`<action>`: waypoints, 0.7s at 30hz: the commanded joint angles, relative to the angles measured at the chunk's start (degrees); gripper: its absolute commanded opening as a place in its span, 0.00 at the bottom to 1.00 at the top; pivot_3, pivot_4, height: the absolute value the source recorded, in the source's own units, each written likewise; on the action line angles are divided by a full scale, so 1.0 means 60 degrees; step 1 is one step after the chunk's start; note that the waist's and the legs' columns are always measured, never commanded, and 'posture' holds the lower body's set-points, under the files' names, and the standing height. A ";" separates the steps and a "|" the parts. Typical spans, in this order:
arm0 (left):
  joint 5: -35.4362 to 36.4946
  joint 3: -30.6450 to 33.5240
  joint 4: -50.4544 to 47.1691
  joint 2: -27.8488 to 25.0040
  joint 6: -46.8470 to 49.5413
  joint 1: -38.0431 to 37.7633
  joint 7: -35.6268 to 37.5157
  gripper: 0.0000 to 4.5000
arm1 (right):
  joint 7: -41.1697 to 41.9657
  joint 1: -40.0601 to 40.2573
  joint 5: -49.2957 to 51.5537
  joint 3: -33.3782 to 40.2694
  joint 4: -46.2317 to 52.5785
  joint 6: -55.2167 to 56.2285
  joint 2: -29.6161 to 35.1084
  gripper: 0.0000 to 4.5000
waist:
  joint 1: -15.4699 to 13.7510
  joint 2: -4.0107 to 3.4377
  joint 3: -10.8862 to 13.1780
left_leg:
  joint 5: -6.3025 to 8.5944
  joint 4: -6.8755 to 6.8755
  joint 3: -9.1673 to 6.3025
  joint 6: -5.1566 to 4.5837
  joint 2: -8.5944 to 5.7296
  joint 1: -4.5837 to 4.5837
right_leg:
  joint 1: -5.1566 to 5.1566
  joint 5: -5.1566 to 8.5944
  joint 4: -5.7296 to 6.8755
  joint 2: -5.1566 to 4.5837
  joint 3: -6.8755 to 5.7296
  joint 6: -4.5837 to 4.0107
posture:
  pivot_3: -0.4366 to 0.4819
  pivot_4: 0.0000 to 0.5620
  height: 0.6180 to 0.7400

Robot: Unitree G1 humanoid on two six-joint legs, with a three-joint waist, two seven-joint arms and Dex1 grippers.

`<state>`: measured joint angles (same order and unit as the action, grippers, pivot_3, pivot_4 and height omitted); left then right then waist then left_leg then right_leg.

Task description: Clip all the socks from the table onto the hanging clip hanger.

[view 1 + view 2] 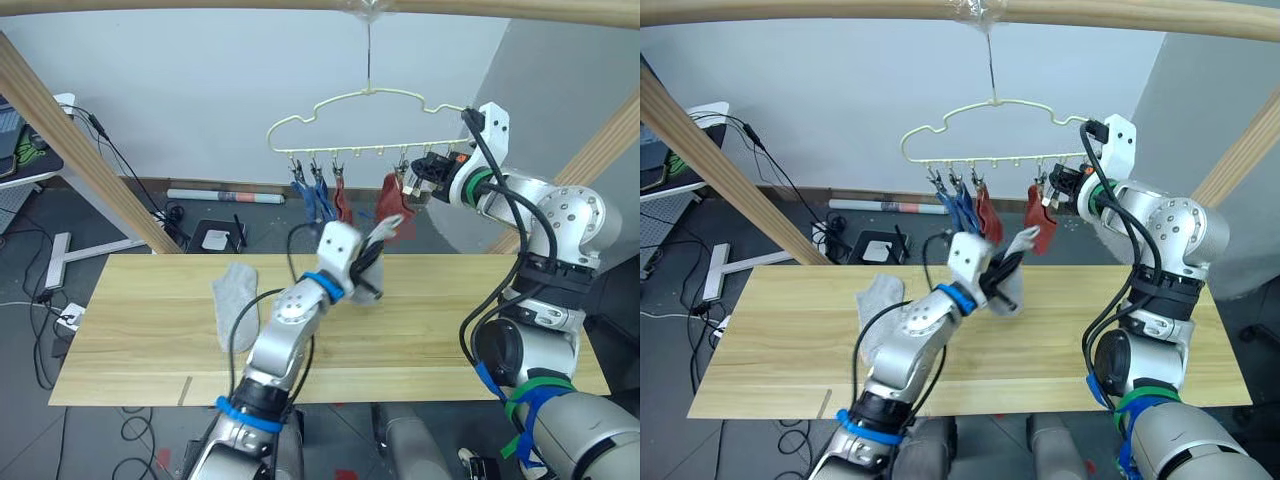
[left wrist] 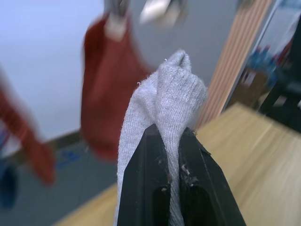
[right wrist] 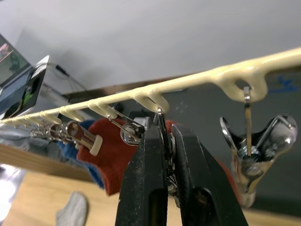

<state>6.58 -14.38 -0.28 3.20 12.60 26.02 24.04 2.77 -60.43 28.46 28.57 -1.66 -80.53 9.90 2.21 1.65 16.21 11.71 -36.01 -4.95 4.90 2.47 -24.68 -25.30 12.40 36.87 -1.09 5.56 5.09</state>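
Overhead, the pale yellow clip hanger (image 1: 370,120) hangs by its hook from a wooden pole (image 1: 300,5), with a row of small metal clips along its lower wire. Two blue socks (image 1: 312,200) and a rust red sock (image 1: 342,203) hang close together from clips near the left end of the row, and a second rust red sock (image 1: 392,205) hangs from a clip further right. The left hand (image 1: 372,262) is raised above the middle of the table (image 1: 420,330), just below the hanging socks, its two black fingers (image 2: 150,188) pressed together on a light grey sock (image 2: 164,103), whose bunched fabric rises between and past the fingertips. The right hand (image 3: 168,146) reaches up to the right part of the hanger, its fingers (image 3: 193,183) squeezed onto a metal clip (image 3: 161,127) hanging from a loop of the wire, right beside the second rust red sock. Another metal clip (image 3: 251,150) hangs free further right on the same wire. A second light grey sock (image 1: 238,300) lies flat on the left part of the table, well apart from both hands.
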 commanded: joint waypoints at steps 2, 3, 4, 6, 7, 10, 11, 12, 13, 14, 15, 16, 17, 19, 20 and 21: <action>-0.0196 -0.0130 0.0401 0.0284 -0.0554 0.0377 -0.0245 0.01 | -0.0299 -0.0155 -0.0047 0.0485 -0.0171 -0.0507 0.0170 0.00 | 0.0088 -0.0002 -0.0001 | 0.0000 0.0006 -0.0002 -0.0001 0.0001 0.0003 | -0.0002 0.0001 0.0002 0.0002 -0.0001 0.0000 | 0.38 0.48 1.00; -0.0234 -0.0120 0.0551 0.0273 -0.0603 0.0449 -0.0279 0.01 | -0.0268 -0.0131 -0.0064 0.0413 -0.0138 -0.0484 0.0196 0.00 | 0.0121 -0.0003 -0.0001 | 0.0001 0.0010 -0.0003 -0.0002 0.0002 0.0007 | -0.0002 0.0003 0.0005 0.0003 -0.0002 -0.0001 | 0.36 0.47 1.00; -0.0259 -0.0109 0.0625 0.0250 -0.0629 0.0480 -0.0295 0.01 | -0.0264 -0.0110 -0.0075 0.0366 -0.0087 -0.0484 0.0193 0.00 | 0.0154 -0.0004 -0.0001 | 0.0001 0.0012 -0.0005 -0.0002 0.0003 0.0008 | -0.0002 0.0007 0.0006 0.0004 -0.0003 0.0004 | 0.35 0.48 1.00; -0.0339 -0.0003 0.1021 0.0264 -0.0841 0.0781 -0.0382 0.01 | -0.0389 -0.0097 -0.0107 0.0494 0.0005 -0.0662 0.0114 0.00 | 0.0174 -0.0004 -0.0001 | 0.0001 0.0010 -0.0005 -0.0002 0.0002 0.0006 | -0.0004 0.0025 0.0007 0.0004 -0.0002 0.0033 | 0.35 0.48 1.00; -0.0363 0.0048 0.1199 0.0280 -0.0964 0.0951 -0.0425 0.01 | -0.0408 -0.0102 -0.0098 0.0552 0.0053 -0.0781 0.0097 0.00 | 0.0174 -0.0003 -0.0001 | 0.0001 0.0007 -0.0005 -0.0002 0.0002 0.0003 | -0.0004 0.0024 0.0006 0.0004 -0.0002 0.0035 | 0.35 0.48 1.00; -0.0489 0.0117 0.1534 0.0224 -0.1286 0.1223 -0.0468 0.01 | -0.0466 -0.0160 -0.0119 0.0676 0.0168 -0.1004 0.0014 0.00 | 0.0174 -0.0003 0.0000 | 0.0001 0.0001 -0.0005 -0.0003 0.0001 -0.0001 | -0.0003 0.0024 0.0004 0.0003 -0.0001 0.0037 | 0.34 0.49 1.00; -0.0529 0.0131 0.1609 0.0205 -0.1375 0.1260 -0.0463 0.01 | -0.0489 -0.0181 -0.0137 0.0713 0.0197 -0.1049 -0.0015 0.00 | 0.0174 -0.0003 0.0000 | 0.0001 0.0001 -0.0005 -0.0002 0.0001 0.0000 | -0.0002 0.0024 0.0004 0.0003 -0.0001 0.0037 | 0.34 0.49 1.00; -0.0588 0.0157 0.1696 0.0197 -0.1495 0.1303 -0.0496 0.01 | -0.0503 -0.0193 -0.0155 0.0737 0.0221 -0.1087 -0.0027 0.00 | 0.0174 -0.0003 -0.0001 | 0.0001 0.0003 -0.0005 -0.0003 0.0001 0.0000 | -0.0003 0.0024 0.0003 0.0003 -0.0002 0.0037 | 0.34 0.49 1.00; -0.0611 0.0202 0.1770 0.0207 -0.1579 0.1343 -0.0541 0.01 | -0.0514 -0.0200 -0.0168 0.0762 0.0244 -0.1128 -0.0039 0.00 | 0.0174 -0.0003 -0.0001 | 0.0001 0.0006 -0.0005 -0.0002 0.0001 0.0000 | -0.0003 0.0024 0.0003 0.0003 -0.0002 0.0036 | 0.34 0.49 1.00; -0.0625 0.0234 0.1822 0.0218 -0.1638 0.1369 -0.0573 0.01 | -0.0525 -0.0206 -0.0179 0.0782 0.0261 -0.1158 -0.0050 0.00 | 0.0174 -0.0004 0.0000 | 0.0001 0.0007 -0.0006 -0.0002 0.0001 0.0000 | -0.0003 0.0024 0.0003 0.0003 -0.0002 0.0035 | 0.34 0.49 1.00; -0.0671 0.0249 0.1882 0.0210 -0.1718 0.1398 -0.0621 0.01 | -0.0547 -0.0213 -0.0193 0.0817 0.0275 -0.1189 -0.0061 0.00 | 0.0174 -0.0004 0.0000 | 0.0001 0.0008 -0.0006 -0.0003 0.0001 0.0000 | -0.0003 0.0024 0.0003 0.0003 -0.0002 0.0035 | 0.34 0.49 1.00; -0.0700 0.0254 0.1925 0.0203 -0.1773 0.1416 -0.0650 0.01 | -0.0567 -0.0220 -0.0201 0.0844 0.0286 -0.1211 -0.0072 0.00 | 0.0174 -0.0004 0.0000 | 0.0002 0.0009 -0.0006 -0.0003 0.0001 -0.0001 | -0.0003 0.0024 0.0002 0.0002 -0.0002 0.0035 | 0.34 0.49 1.00; -0.0700 0.0268 0.1974 0.0193 -0.1815 0.1431 -0.0644 0.01 | -0.0590 -0.0234 -0.0211 0.0870 0.0290 -0.1234 -0.0084 0.00 | 0.0174 -0.0004 0.0000 | 0.0002 0.0008 -0.0007 -0.0003 0.0000 -0.0002 | -0.0003 0.0024 0.0002 0.0002 -0.0002 0.0035 | 0.33 0.50 1.00; -0.0748 0.0280 0.2085 0.0174 -0.1903 0.1468 -0.0666 0.01 | -0.0645 -0.0286 -0.0238 0.0966 0.0292 -0.1302 -0.0115 0.00 | 0.0175 -0.0004 0.0000 | 0.0002 0.0007 -0.0007 -0.0003 0.0001 -0.0002 | -0.0004 0.0025 0.0003 0.0002 -0.0003 0.0036 | 0.33 0.50 1.00; -0.0788 0.0263 0.2122 0.0159 -0.1978 0.1488 -0.0666 0.01 | -0.0667 -0.0319 -0.0248 0.1015 0.0288 -0.1326 -0.0131 0.00 | 0.0176 -0.0004 0.0000 | 0.0002 0.0006 -0.0007 -0.0003 0.0001 -0.0002 | -0.0004 0.0025 0.0003 0.0002 -0.0002 0.0036 | 0.33 0.50 1.00; -0.0827 0.0244 0.2155 0.0154 -0.2042 0.1504 -0.0678 0.01 | -0.0681 -0.0345 -0.0252 0.1045 0.0291 -0.1351 -0.0143 0.00 | 0.0182 -0.0004 0.0000 | 0.0002 0.0005 -0.0007 -0.0003 0.0001 -0.0002 | -0.0004 0.0025 0.0003 0.0002 -0.0002 0.0037 | 0.33 0.50 1.00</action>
<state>2.16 -13.00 13.60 3.86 2.36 34.16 20.36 0.71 -62.69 28.78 32.87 -0.25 -87.29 8.50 3.30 1.63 16.21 11.72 -35.98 -4.99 4.88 2.48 -24.69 -25.32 12.54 36.89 -1.07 5.54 5.31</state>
